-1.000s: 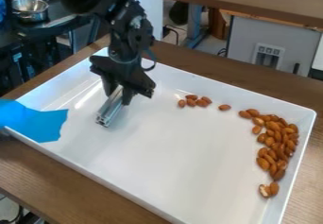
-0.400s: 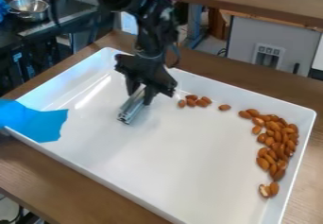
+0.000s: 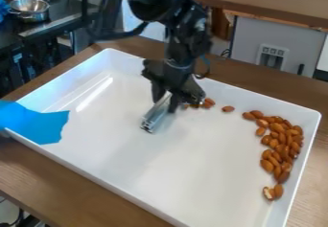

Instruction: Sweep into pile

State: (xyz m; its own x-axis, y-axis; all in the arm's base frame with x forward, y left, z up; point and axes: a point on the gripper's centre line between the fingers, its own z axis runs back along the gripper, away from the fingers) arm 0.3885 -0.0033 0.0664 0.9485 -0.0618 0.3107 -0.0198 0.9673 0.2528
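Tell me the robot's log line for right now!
gripper: holding metal bar | bar: low in white tray | almonds: mostly heaped near tray's picture-right wall, stragglers nearer gripper | pile: unfinished

Worktop: brown wood (image 3: 70, 187), with visible grain
Worktop surface: flat, with a low sheen
Far side: a strip of wood running behind the tray (image 3: 160, 168)
Right side: wood showing beyond the tray's wall
Near left: a broad wedge of wood, its straight edge crossing the lower left corner of the view
On the worktop: the tray, white, shallow and four-sided, lying flat with rounded corners and raised walls
Tray placement: turned slantwise to the view, its near end cut off at the bottom
Left tray corner: covered by a bright blue sheet (image 3: 35, 123); whether that touches the wood cannot be told
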